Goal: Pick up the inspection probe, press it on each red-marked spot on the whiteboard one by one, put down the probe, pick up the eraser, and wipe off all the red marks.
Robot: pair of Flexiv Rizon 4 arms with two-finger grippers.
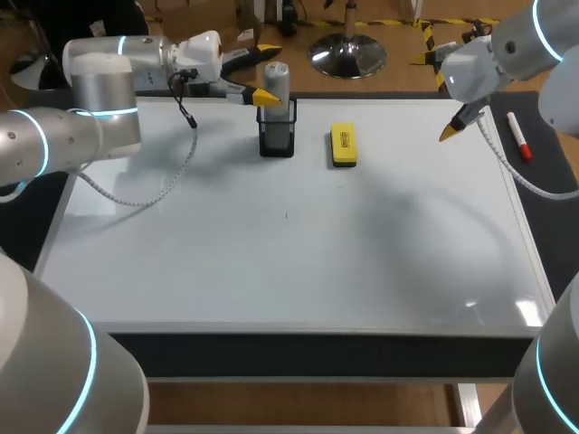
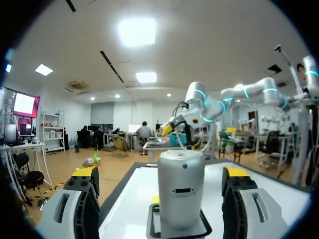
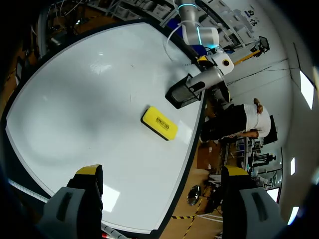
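Head view: the probe (image 1: 276, 80) stands upright in the black mesh holder (image 1: 277, 136) at 12 o'clock on the whiteboard (image 1: 289, 262). The eraser (image 1: 342, 145) lies just beside the holder, toward 1 o'clock. A few tiny marks show on the board. The left gripper (image 2: 159, 186) sits level with the probe, fingers spread wide either side, not touching. The right gripper (image 3: 159, 199) hangs open and empty at 2 o'clock. This fits either grasping the probe or releasing it after return.
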